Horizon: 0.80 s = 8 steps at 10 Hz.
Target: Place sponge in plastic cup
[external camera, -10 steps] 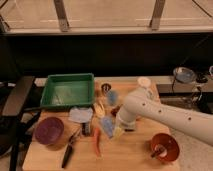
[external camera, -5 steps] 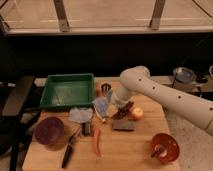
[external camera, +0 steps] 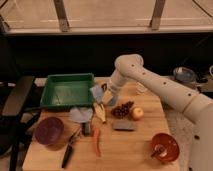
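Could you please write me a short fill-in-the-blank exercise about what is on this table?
1. The gripper is beside the right edge of the ____ rectangular plastic tray.
2. In the camera view, the round purple bowl sits at the wooden table's front ____ corner.
3. The small round apple lies just behind the flat ____ rectangular block.

Missing words: green; left; grey

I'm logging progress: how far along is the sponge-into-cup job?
Done: a light blue piece, seemingly the sponge, looks lifted off the wooden table. In hand: the gripper hangs with it beside the small blue plastic cup. Left: dropping it inside.
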Available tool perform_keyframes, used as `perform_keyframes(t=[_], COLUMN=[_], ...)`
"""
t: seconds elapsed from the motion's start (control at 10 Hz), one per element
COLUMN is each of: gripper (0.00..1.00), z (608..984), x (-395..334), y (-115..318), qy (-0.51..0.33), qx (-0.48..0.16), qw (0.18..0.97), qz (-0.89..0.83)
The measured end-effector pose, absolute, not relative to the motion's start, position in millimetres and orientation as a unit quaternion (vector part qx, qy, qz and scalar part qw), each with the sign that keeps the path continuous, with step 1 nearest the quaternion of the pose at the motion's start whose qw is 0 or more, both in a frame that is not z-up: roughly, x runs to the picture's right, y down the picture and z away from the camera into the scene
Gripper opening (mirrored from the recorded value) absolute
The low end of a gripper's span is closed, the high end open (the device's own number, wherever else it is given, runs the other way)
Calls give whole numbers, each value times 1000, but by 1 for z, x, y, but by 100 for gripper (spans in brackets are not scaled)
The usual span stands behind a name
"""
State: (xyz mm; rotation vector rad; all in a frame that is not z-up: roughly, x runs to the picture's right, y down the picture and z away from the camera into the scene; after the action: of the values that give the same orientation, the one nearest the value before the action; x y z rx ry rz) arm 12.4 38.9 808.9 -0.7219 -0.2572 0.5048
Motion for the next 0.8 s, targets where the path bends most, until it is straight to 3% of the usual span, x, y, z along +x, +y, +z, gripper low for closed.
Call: perform_keyframes(t=[0.3, 0.8], gripper=[0, 0], z=[841, 859], x=[35, 76], y=[22, 10], qy=[-114, -97], qx=[-344, -333], qw=[895, 895], qz=[261, 281])
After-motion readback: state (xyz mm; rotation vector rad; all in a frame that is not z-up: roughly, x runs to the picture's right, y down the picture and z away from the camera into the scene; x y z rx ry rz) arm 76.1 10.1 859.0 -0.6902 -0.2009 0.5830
